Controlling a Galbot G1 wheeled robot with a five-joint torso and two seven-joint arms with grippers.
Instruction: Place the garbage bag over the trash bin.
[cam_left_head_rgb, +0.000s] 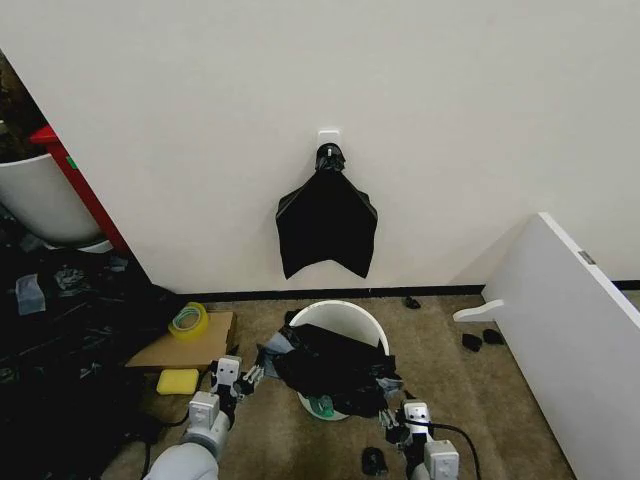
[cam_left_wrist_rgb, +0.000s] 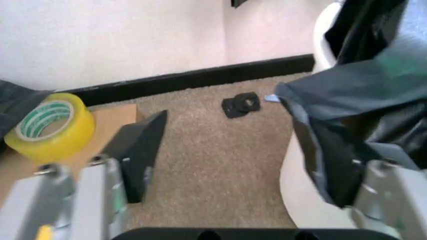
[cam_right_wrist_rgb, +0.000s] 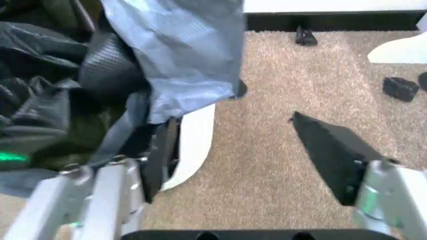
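Centrally, low in the head view: one trash bin (cam_left_head_rgb: 340, 308), round and white, on brown carpet (cam_left_head_rgb: 450, 380) just short of the wall (cam_left_head_rgb: 400, 90). Draped across its front rim, one garbage bag (cam_left_head_rgb: 330, 365), black and crumpled, covering the near half of the opening and leaving the far rim bare.

At the lower left of the bin, the left hand (cam_left_head_rgb: 250, 377), fingers spread wide and released, beside the bag's left edge. In the left wrist view, the same left hand (cam_left_wrist_rgb: 233, 165) with one finger over open carpet and the other at a hanging fold of the bag (cam_left_wrist_rgb: 347, 115); unclear whether touching.

At the lower right of the bin, the right hand (cam_left_head_rgb: 392, 415), likewise released and spread. In the right wrist view, the right hand (cam_right_wrist_rgb: 233, 122) with one finger against the bag (cam_right_wrist_rgb: 180, 65) and bin wall (cam_right_wrist_rgb: 197, 140), the other over bare carpet.

On the wall above the bin, one flat black bundle (cam_left_head_rgb: 327, 225) hanging from a hook.

Room for moving: open carpet right of the bin up to one tilted white board (cam_left_head_rgb: 570, 320). Tighter at left: one cardboard sheet (cam_left_head_rgb: 165, 352) carrying one yellow tape roll (cam_left_head_rgb: 188, 320), one yellow sponge (cam_left_head_rgb: 178, 381), then dark clutter. At far upper left, one large white tub (cam_left_head_rgb: 40, 200) with red edging.

Scattered on the carpet, several small black bits (cam_left_head_rgb: 471, 342).
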